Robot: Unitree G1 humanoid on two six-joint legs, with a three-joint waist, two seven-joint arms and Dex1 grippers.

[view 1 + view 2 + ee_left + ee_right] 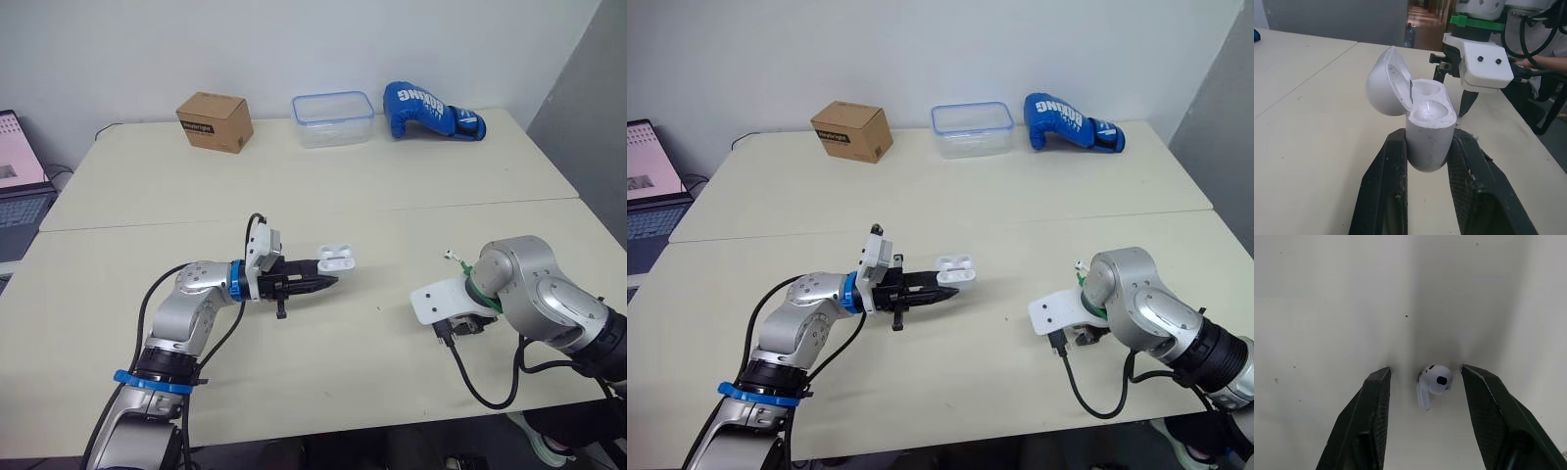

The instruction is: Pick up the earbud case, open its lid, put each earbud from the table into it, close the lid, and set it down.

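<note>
Left gripper point(328, 279): clamped on the case point(1430, 139), one finger on each flank of the body; lid point(1387, 83) swung fully back, mouth facing up and away from the wrist; both wells point(1429, 108) look empty to us. The case is held up over the bench point(392, 196), plainly clear of it.

Right gripper point(1425, 370): pointing down at the bench, fingers point(1374, 401) partly open. The earbud point(1434, 381) lies on the bench in the gap between them, about centred and touching neither finger.

Key relation: the earbud is directly ahead of the right gripper, inside its closing line. Its long axis (head to stem) runs roughly along the fingers, stem end toward the wrist and slightly slanted; closing would therefore squeeze it across its short width, near the head. The right arm is plainly the nearer one; the left gripper is well apart, off to the right gripper's left, and busy with the case.

Our judgement of step: case picked and opened; first earbud pick in hand, no earbud loaded yet.

Next move calls for: a little more descent if the tips are not yet at bench level, then a gentle close.

Risk: the rounded head may squirt out of the pads, or roll if one finger reaches it first.
</note>
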